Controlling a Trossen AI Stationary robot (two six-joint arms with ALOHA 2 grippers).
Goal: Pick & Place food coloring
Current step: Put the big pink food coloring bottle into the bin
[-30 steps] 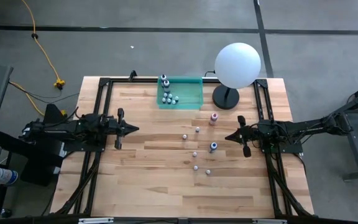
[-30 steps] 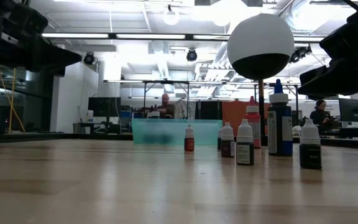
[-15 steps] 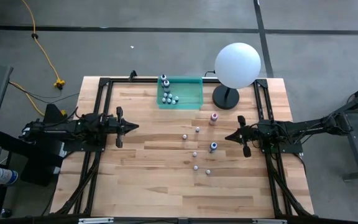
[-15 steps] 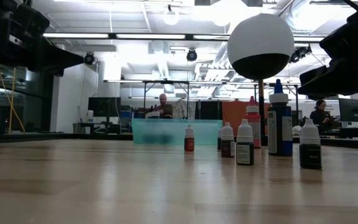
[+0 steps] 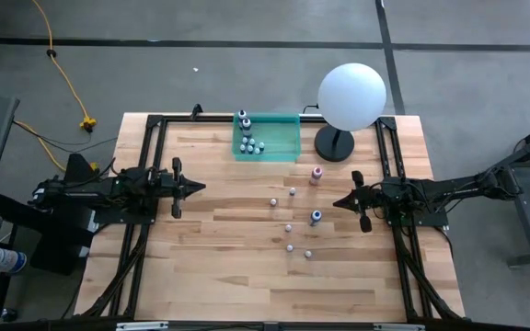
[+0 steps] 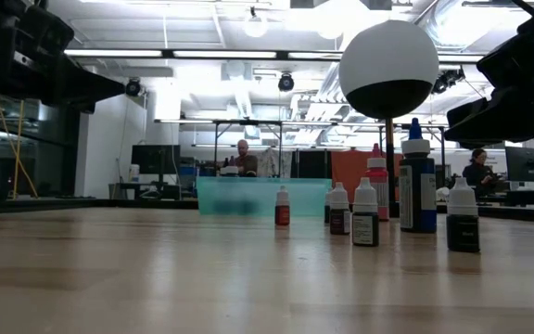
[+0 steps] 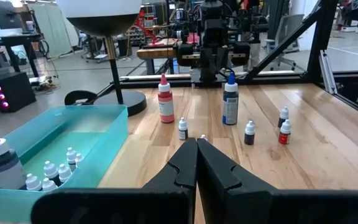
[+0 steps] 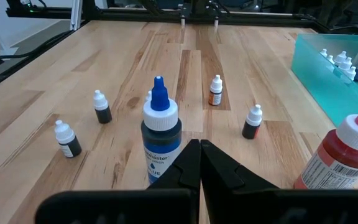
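Note:
Several small food coloring bottles stand upright on the wooden table [image 5: 247, 285], between the arms: a blue one [image 5: 316, 217], a pink one [image 5: 316, 174] and tiny whitish ones [image 5: 288, 227]. More bottles [image 5: 249, 143] stand in the teal tray [image 5: 283, 136] at the far edge. My left gripper [image 5: 201, 188] hovers shut at the table's left and points at the group. My right gripper [image 5: 337, 202] hovers shut just right of the blue bottle [image 8: 160, 137]. The left wrist view shows the pink bottle [image 7: 165, 99], the blue bottle [image 7: 230, 99] and the tray [image 7: 104, 113].
A white globe lamp [image 5: 351, 97] stands on a dark round base [image 5: 334, 144] at the far right, beside the tray. Black frame rails [image 5: 145, 156] run along the table's left and right sides. Bare wood lies toward the near edge. People sit in the room behind [image 6: 242, 158].

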